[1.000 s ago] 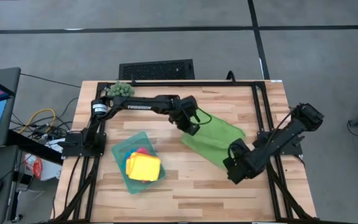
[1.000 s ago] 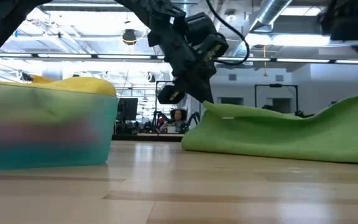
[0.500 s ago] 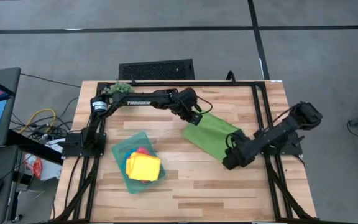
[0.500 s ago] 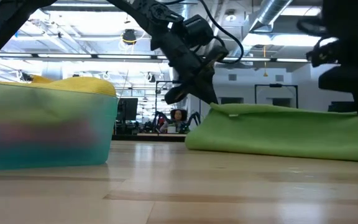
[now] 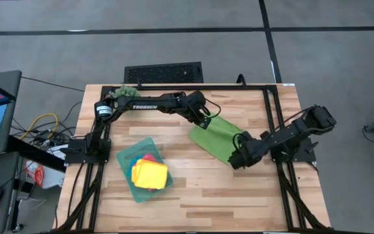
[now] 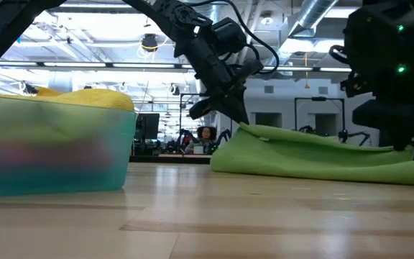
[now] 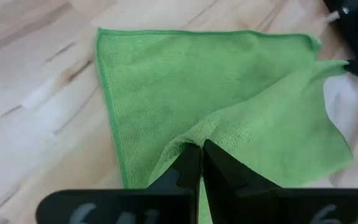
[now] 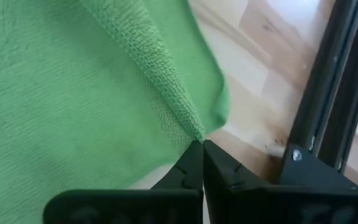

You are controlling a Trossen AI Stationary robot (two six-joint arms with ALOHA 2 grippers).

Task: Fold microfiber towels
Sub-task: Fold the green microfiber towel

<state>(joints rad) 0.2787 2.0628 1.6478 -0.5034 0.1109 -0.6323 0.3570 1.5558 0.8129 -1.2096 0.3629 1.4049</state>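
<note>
Wood table (image 5: 200, 195), green towel (image 5: 214, 139) (pinched) between hands

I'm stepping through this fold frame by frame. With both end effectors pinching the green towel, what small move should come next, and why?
Probably lower and release. The left end effector and right end effector each pinch an edge of the green towel, which already lies doubled on the table.

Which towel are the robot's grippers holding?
The green towel. It lies out on the table with the left gripper and right gripper both pinching it, while the yellow towel sits in the tray.
</note>
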